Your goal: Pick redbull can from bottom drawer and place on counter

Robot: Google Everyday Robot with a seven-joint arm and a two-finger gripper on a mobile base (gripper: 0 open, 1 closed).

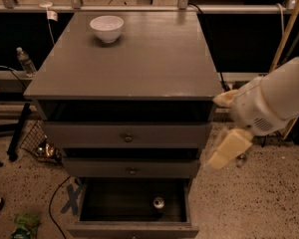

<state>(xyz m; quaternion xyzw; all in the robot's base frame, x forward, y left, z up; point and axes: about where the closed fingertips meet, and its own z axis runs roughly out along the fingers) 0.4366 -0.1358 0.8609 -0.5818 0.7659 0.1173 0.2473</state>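
Can [158, 202] stands in the open bottom drawer [114, 205]. The gripper [228, 149], right of the bench [139, 59], wide open, might knock the middle drawer [132, 168] reaching in.

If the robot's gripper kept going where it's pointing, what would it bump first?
Probably the right side of the grey-brown wooden cabinet; the cream gripper hangs beside it, pointing down-left. Depth is unclear.

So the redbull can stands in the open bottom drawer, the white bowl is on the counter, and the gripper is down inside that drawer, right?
Not quite: the camera view shows the gripper outside the bottom drawer, off to the right of the middle drawer. The redbull can does stand in the bottom drawer, and the white bowl is on the counter.
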